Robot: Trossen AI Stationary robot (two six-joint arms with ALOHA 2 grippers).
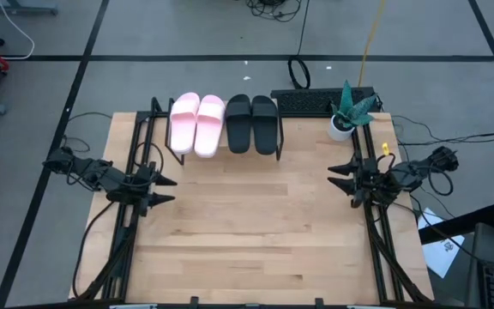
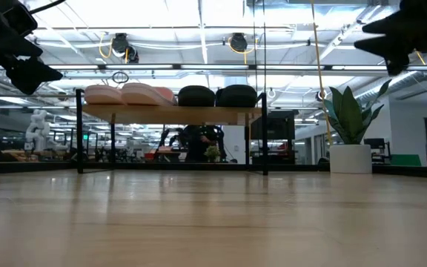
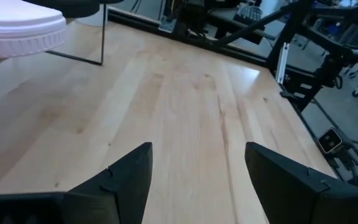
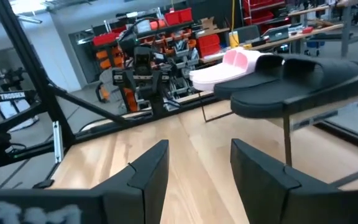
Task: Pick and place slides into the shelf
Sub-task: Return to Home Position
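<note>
Pink pair (image 1: 197, 124), black pair (image 1: 251, 123) side by side atop shelf (image 2: 170, 114).

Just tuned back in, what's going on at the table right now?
Nothing is being handled. The pink slides and black slides sit side by side on the shelf. The left tool and right tool are both open and empty, raised near opposite sides of the table, clear of the shelf.

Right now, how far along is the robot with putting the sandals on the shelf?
Nearly finished. Done: the pink pair and the black pair sit side by side on the shelf. In hand: nothing; the left gripper and right gripper are open and empty, at opposite table sides. Left: no sandal lies on the table.
</note>
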